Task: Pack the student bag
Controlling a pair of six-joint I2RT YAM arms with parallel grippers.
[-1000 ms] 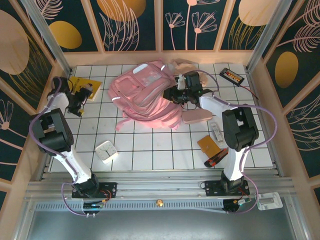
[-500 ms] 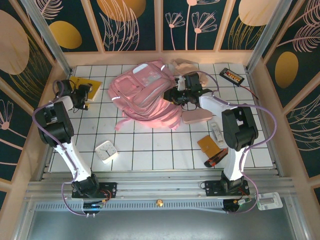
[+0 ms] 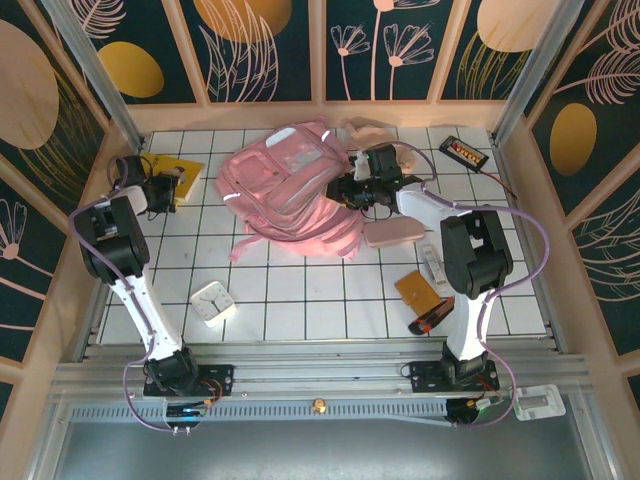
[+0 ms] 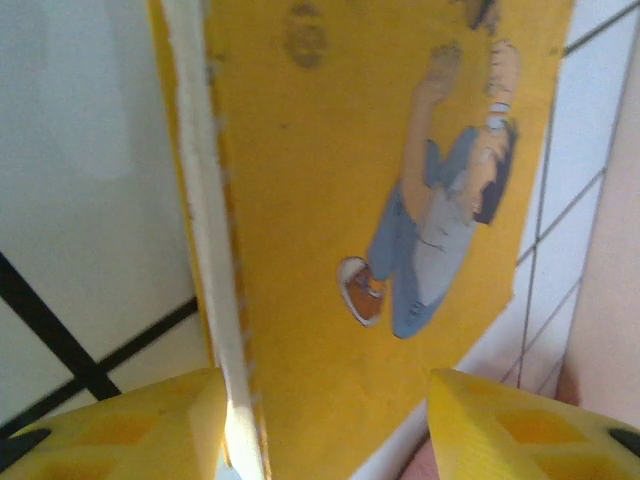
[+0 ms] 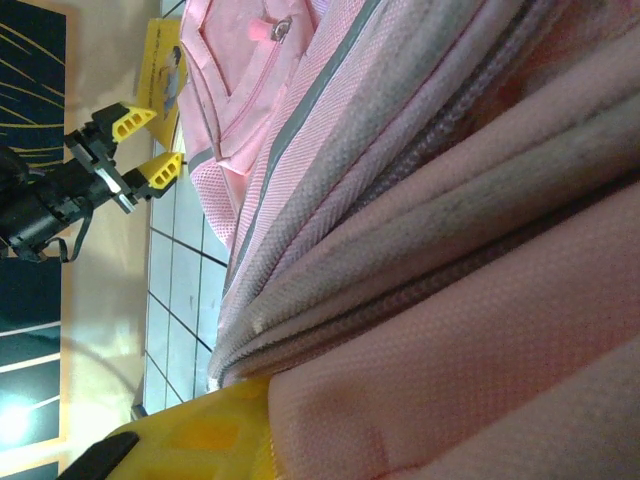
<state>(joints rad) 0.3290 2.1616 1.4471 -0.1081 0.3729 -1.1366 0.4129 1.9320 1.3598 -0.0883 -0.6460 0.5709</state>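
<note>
Top external view: we log the student bag [image 3: 283, 195], a large pink backpack with pale reflective strips and pink straps. It lies flat on the white tiled table [image 3: 300, 290], towards 12 o'clock from the table's middle.

- The right gripper [image 3: 352, 190] sits at the bag's 3 o'clock edge, on the pink fabric.
- From the right wrist we see one yellow finger [image 5: 190, 440] with woven pink cloth pressed against its inner face. Folds of the bag hide the other finger. We read these jaws as closed on a fold of the bag.
- The left gripper [image 3: 163, 190] is in the 10 o'clock corner, at the thin yellow paperback book [image 3: 185, 168].
- From the left wrist, the yellow fingertips [image 4: 110, 430] stand apart. The book's white page edge runs between them, and a cartoon child [image 4: 440, 210] is printed on the cover. We cannot tell whether either pad touches the book.

Other items on the tiles, placed from the bag:
- The flat dusty-pink pencil pouch [image 3: 393, 233] is at 4 o'clock, just beside the bag.
- The beige-pink soft cloth pouch [image 3: 372, 133] is at 2 o'clock.
- The black tray of orange cells [image 3: 465, 152] lies further along at 2 o'clock, by the far wall.
- The small white square clock [image 3: 213, 302] is at 7 o'clock, well apart.
- The orange card [image 3: 418, 290] is at 4 o'clock, near the right arm.
</note>
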